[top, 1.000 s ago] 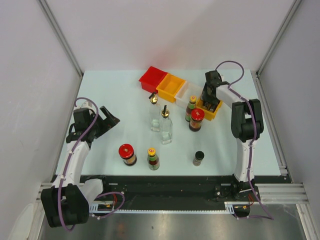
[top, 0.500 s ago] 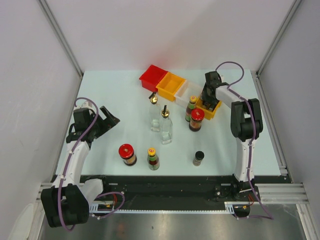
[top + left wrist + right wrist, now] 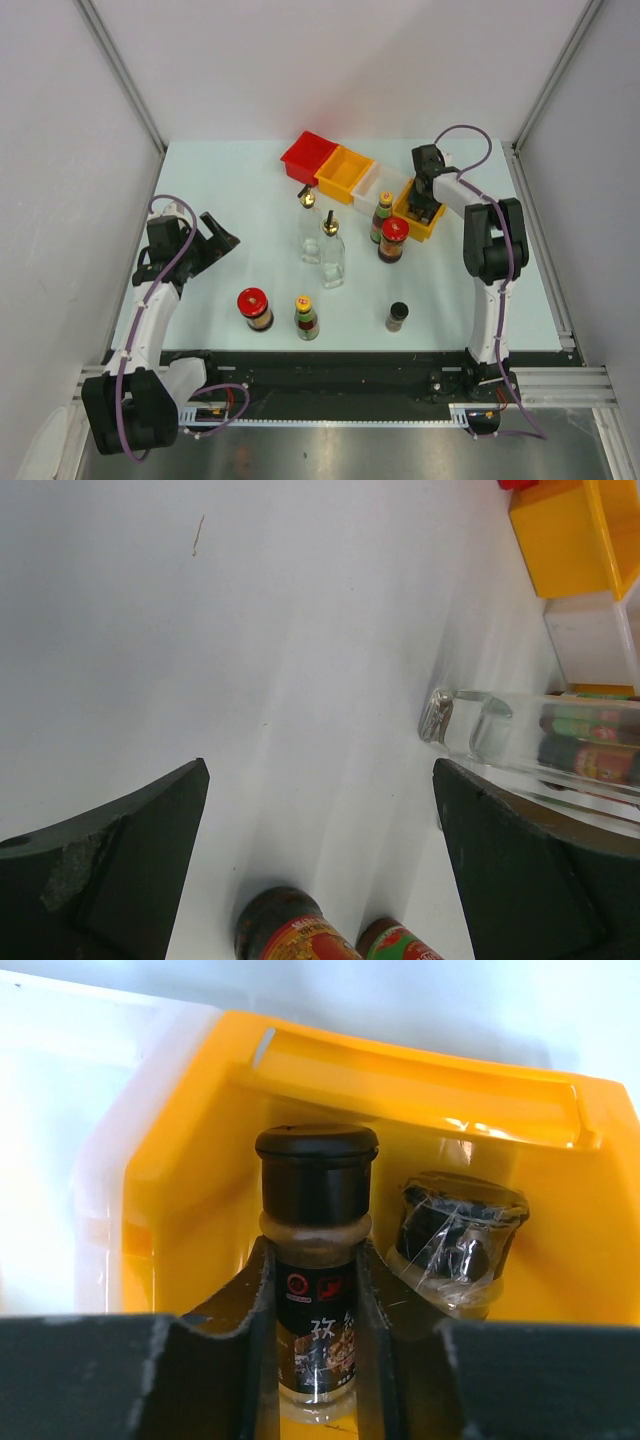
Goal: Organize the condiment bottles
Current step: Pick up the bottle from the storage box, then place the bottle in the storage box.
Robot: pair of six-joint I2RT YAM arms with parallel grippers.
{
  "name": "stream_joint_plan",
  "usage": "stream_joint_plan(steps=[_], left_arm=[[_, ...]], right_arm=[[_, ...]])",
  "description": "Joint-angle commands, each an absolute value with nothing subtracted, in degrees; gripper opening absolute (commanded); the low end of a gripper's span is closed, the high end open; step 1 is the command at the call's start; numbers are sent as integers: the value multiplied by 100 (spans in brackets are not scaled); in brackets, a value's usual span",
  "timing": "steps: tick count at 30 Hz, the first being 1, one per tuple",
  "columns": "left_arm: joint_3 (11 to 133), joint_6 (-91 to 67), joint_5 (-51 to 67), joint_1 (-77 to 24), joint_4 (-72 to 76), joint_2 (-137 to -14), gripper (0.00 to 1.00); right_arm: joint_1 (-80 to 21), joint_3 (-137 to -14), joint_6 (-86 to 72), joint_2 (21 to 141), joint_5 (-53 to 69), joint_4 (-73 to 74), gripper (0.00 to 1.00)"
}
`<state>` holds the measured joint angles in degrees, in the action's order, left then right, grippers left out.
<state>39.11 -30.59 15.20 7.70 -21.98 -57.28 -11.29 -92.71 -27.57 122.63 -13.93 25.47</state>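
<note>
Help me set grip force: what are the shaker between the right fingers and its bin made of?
The shaker: glossy black cap, probably plastic; see-through body, glass or plastic, unclear. The bin: glossy yellow moulded plastic, light shining through its walls.

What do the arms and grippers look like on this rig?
Both the left arm and right arm: white links, black joints, purple cable along each. Both the left gripper and right gripper: black, two wedge-shaped fingers, scuffed grey in places.

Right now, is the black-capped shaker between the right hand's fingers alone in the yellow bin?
No, a second dark-topped container with a clear wrap stands just beside the black-capped shaker inside the yellow bin.
</note>
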Motion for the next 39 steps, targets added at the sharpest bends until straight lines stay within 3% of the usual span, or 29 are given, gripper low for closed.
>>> stream_joint_plan(steps=[1,17,24,30,39], left_arm=[[3911,-3094,1503,809,-2101,-5669,100],[3911,-3085,1512,809,-2101,-5651,100],[4016,-3015,1582,800,-2074,-5537,100],[4359,-3076,1951,765,-2039,-5388,100],[5334,-3383,2935,545,-1715,-5194,99]], right_arm=[[-1072,-9193,-2672,11839,-1679,2839,0],[-1072,-9263,-2593,11127,-1749,2593,0],[-1063,-9150,-2259,10294,-1627,2312,0],[-1037,-8808,-1820,9249,-907,1925,0],[-967,-8078,-1283,7815,1323,1415,0]])
